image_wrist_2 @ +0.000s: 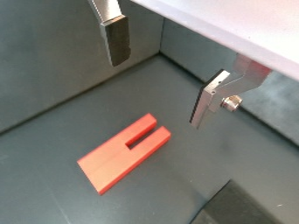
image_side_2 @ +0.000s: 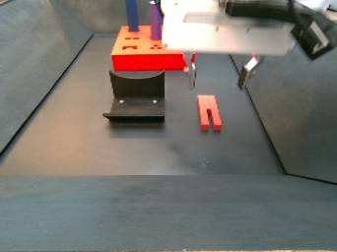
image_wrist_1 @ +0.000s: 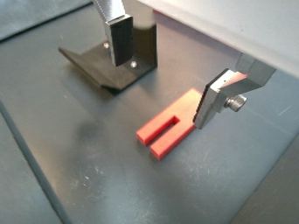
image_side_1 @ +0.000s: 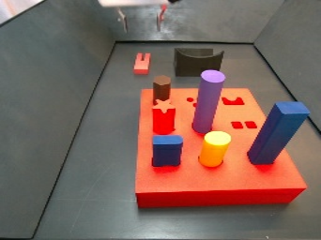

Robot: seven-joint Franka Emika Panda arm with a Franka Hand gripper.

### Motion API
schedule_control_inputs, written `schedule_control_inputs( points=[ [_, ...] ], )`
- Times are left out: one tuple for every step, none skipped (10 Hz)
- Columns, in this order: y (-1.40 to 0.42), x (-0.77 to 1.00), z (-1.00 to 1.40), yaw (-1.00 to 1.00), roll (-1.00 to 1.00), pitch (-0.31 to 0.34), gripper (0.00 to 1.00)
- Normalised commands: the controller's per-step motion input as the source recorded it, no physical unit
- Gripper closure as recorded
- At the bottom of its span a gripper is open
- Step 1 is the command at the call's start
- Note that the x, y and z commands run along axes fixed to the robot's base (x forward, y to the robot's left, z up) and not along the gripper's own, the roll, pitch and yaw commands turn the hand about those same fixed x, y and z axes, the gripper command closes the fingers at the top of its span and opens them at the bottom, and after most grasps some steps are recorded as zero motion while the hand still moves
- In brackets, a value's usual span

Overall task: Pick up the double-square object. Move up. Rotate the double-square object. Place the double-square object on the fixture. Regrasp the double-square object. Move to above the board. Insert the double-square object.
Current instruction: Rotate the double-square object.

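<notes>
Lying flat on the dark floor, the double-square object [image_side_2: 208, 111] is being shown right of centre in a side view, apart from everything else; in the other side picture it is being seen small near the upper middle [image_side_1: 143, 63], just left of the fixture [image_side_1: 193, 61]. The claw [image_side_2: 219, 72] is being held open above the red bar, nothing being gripped between its silver fingers [image_side_2: 247, 71]. In both wrist views the bar is being seen below the gap between the two plates, a slot being visible along part of its length [image_wrist_1: 170, 127] [image_wrist_2: 125, 151]. One finger [image_wrist_1: 119, 39] is being seen in front of the fixture [image_wrist_1: 112, 63] in a wrist view, though whether they are touching cannot be told. The board [image_side_1: 220, 178] is being shown filling the lower right of a side view, with purple, blue, yellow, brown and red pegs standing in it. In the other side picture the board [image_side_2: 145, 57] is being seen at the upper middle, behind the fixture [image_side_2: 134, 100]
</notes>
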Motion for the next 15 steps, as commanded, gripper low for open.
schedule_control_inputs(
  points=[
    [0.00, 0.00, 0.00, 1.00, 0.00, 0.000, 0.00],
    [-0.01, 0.00, -0.21, 1.00, 0.00, 0.000, 0.00],
    [-0.01, 0.04, -0.26, 1.00, 0.00, -0.001, 0.00],
    [0.00, 0.05, -0.15, 1.00, 0.00, -0.004, 0.00],
    [0.00, 0.04, -0.08, 1.00, 0.00, -0.004, 0.00],
    [0.00, 0.03, -0.05, 1.00, 0.00, -0.005, 0.00],
    [0.00, 0.03, -0.05, 1.00, 0.00, -0.005, 0.00],
    [0.00, 0.03, -0.04, 1.00, 0.00, -0.006, 0.00],
    [0.00, 0.03, -0.04, 1.00, 0.00, -0.006, 0.00],
    [0.00, 0.03, -0.03, 1.00, 0.00, -0.007, 0.00],
    [0.00, 0.04, -0.03, 1.00, 0.00, -0.007, 0.00],
    [0.00, 0.04, -0.03, 1.00, 0.00, -0.007, 0.00],
    [0.00, 0.04, -0.03, 1.00, 0.00, -0.007, 0.00],
    [0.00, 0.04, -0.03, 1.00, 0.00, -0.008, 0.00],
    [0.00, 0.04, -0.03, 1.00, 0.00, -0.008, 0.00]
  ],
)
